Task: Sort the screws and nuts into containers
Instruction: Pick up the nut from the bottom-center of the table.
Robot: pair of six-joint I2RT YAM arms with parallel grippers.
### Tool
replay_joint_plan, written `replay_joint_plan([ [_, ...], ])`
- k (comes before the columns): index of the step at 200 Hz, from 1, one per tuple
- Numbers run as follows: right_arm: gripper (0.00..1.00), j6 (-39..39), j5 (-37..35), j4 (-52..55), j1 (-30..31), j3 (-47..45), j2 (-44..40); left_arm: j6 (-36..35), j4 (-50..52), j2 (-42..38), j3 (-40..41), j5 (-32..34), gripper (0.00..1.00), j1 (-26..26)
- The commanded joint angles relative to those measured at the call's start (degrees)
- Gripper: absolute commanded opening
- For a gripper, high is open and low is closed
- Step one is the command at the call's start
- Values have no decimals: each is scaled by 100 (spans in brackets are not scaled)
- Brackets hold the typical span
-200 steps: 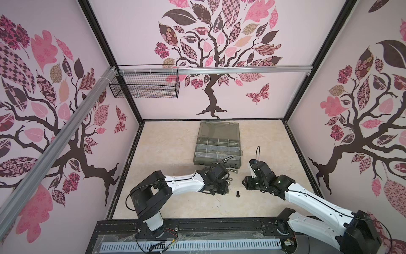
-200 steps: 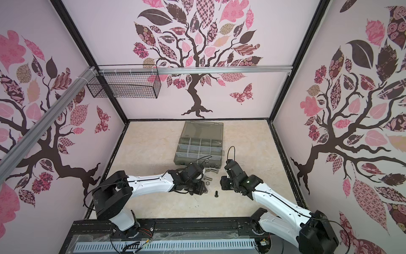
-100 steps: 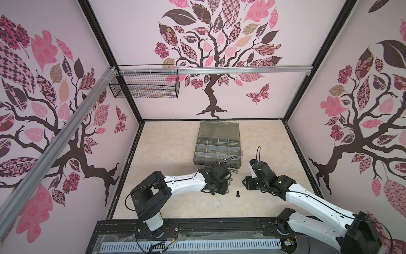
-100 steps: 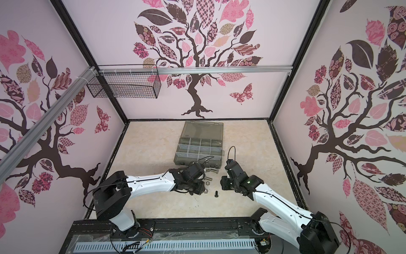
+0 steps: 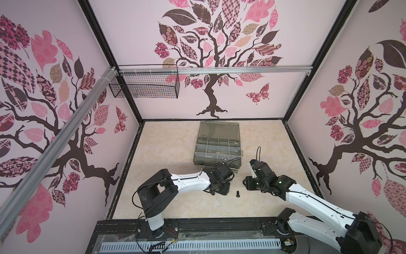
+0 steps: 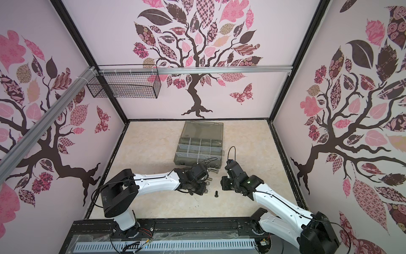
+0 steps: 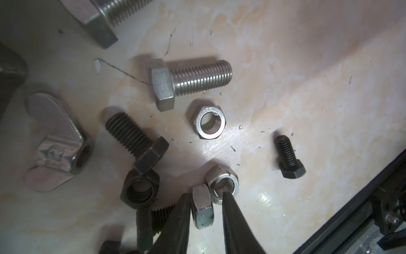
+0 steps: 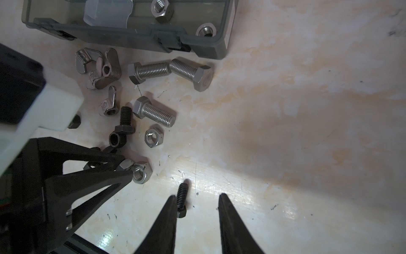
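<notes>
Left fingers (image 7: pixel 234 224) part-open, straddling silver nut (image 7: pixel 202 206) standing on edge on table (image 7: pixel 285 88), one tip poking neighbouring nut (image 7: pixel 224 187). Centre on upright nut, squeeze flats, lift straight. Right fingers (image 8: pixel 163 231) spread, empty, beside black screw (image 8: pixel 181 201). Case (image 8: pixel 206 47) near.

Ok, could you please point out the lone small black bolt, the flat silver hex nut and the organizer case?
Small black bolt (image 7: pixel 286 150): left wrist view, on its threaded shank.
Flat silver hex nut (image 7: pixel 209 136): left wrist view, on its top rim.
Organizer case (image 5: pixel 218 129): a top view, on its open lid.
</notes>
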State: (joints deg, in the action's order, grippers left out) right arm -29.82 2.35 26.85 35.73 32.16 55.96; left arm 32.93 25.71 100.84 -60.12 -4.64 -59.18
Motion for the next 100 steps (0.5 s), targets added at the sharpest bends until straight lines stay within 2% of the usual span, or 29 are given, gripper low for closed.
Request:
replay_joint_plan([
  [1, 35, -16, -46, 92, 31, -11, -7, -102, 85, 41, -179, 150, 27, -31],
  [100, 32, -2, 32, 110, 31, -21, -35, -116, 130, 61, -273, 269, 11, -53],
])
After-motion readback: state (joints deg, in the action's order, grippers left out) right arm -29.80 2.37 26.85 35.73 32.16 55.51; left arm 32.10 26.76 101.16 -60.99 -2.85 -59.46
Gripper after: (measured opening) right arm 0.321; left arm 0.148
